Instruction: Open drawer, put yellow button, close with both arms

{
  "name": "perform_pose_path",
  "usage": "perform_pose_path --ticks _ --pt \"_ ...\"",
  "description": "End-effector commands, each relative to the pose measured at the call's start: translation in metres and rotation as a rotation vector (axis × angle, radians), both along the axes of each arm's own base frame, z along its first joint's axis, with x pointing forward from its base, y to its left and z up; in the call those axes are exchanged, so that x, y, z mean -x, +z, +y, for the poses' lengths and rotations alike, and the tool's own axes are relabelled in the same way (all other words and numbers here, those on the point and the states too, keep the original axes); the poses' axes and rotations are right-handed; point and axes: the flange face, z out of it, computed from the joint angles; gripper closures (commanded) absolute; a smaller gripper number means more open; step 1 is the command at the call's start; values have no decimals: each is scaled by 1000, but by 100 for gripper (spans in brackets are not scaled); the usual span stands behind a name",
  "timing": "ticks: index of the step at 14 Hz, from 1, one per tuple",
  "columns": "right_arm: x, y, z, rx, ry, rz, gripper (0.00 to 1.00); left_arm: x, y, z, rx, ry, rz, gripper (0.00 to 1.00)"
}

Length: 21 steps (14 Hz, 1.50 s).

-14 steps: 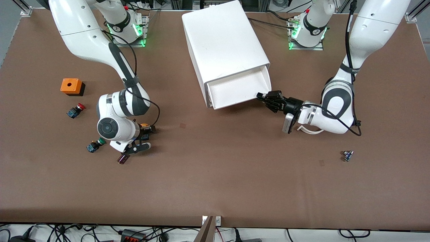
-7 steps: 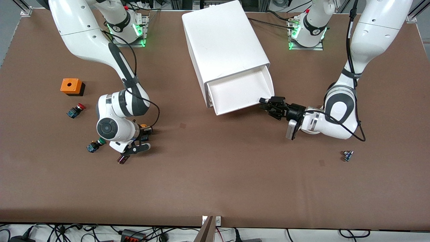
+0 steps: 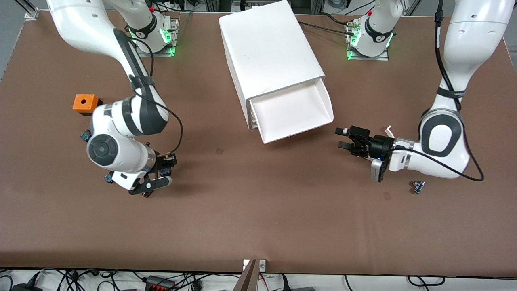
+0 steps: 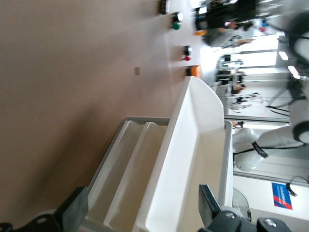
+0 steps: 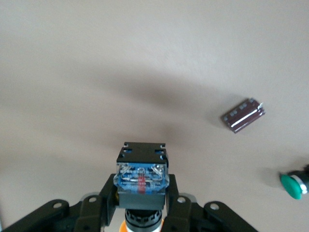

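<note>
Drawer (image 3: 297,115) stands pulled out of the white cabinet (image 3: 268,50), and the left gripper (image 3: 343,138) has let go and backed off toward the left arm's end, fingers spread and holding nothing. Right gripper (image 3: 160,173), toward the right arm's end from the drawer, has lifted off the table, clamped on the yellow button (image 5: 141,179), green button (image 5: 292,186) below.

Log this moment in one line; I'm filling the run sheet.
drawer: open | left gripper: open, off drawer | right gripper: holds yellow button above table
</note>
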Motion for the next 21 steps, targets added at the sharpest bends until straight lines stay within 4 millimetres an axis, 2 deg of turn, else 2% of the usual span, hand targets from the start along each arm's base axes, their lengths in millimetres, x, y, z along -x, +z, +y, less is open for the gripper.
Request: perform_pose_path --ticks 1,2,4,6,7,9,10,12,14,16,18,19,21 --pt "-3 66 38 -47 51 -45 100 -1 46 7 -208 12 52 0" --pt "1 81 53 -57 73 -61 100 -2 58 9 -277 18 56 0" --pt "23 116 95 -80 138 -98 100 -3 84 10 -416 32 85 0" --pt "54 134 149 -96 206 -118 100 -8 112 13 -580 48 91 0" --pt "70 135 176 -95 200 -115 100 -8 123 19 -659 42 81 0" --pt "110 167 243 -126 143 -162 100 -8 140 34 -769 32 38 0" --pt "120 171 263 -140 102 -168 100 -7 145 40 -820 33 17 0" --pt "135 172 288 -161 69 -178 100 -8 144 49 -909 21 -7 0" --pt "149 161 312 -174 48 -177 100 -9 144 47 -973 -7 -39 0" --pt "167 143 344 -190 27 -180 100 -14 155 49 -1002 0 -74 0" --pt "173 126 359 -196 13 -179 100 -19 168 47 -1032 17 -111 0" --pt "174 118 364 -195 13 -176 100 -23 172 54 -1037 38 -119 0" --pt "175 101 372 -193 -4 -170 100 -26 172 61 -1045 53 -122 0"
